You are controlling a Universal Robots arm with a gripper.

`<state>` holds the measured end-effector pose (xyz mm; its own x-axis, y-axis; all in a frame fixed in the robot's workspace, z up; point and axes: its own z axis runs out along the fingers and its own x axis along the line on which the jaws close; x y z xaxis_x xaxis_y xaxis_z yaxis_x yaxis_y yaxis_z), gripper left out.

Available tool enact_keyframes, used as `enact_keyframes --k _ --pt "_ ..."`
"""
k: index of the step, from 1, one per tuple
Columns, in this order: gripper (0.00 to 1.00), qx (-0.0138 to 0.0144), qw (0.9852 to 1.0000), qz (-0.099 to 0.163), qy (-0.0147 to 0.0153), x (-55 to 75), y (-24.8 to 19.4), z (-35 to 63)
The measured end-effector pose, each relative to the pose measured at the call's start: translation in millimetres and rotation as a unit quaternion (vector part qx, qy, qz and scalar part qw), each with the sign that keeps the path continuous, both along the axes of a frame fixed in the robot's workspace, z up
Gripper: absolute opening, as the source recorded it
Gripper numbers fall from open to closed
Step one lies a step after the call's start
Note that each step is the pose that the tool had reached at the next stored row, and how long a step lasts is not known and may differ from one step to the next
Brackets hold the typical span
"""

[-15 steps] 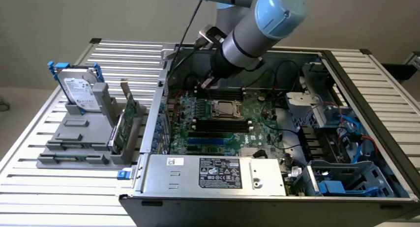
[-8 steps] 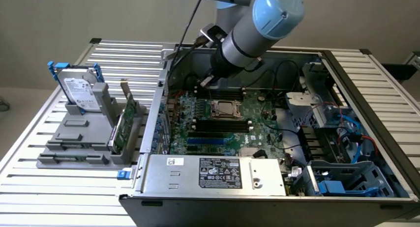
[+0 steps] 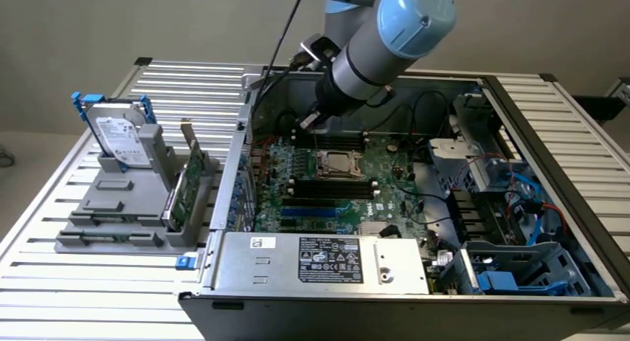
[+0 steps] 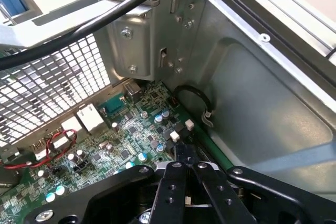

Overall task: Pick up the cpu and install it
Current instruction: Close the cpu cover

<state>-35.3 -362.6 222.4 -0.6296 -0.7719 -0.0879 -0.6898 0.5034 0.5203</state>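
Note:
My gripper hangs inside the open computer case, over the far edge of the green motherboard. It is a little behind the square metal-framed socket. In the wrist view the gripper has its black fingers pressed together, shut, just above the board's small chips and capacitors near the rear ports. Nothing shows between the fingers. The cpu is out of the wrist view; the exterior view shows a silver chip in the socket.
A hard drive and a card stand in a grey holder at the exterior view's left. The power supply box closes the case front. A black cable and the metal case wall lie close by.

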Motion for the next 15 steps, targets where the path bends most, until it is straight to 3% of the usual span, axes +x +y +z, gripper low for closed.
enact_keyframes --k 15 --pt "0.11 -0.0008 0.9996 -0.029 0.0002 -0.3 -0.8 3.3"
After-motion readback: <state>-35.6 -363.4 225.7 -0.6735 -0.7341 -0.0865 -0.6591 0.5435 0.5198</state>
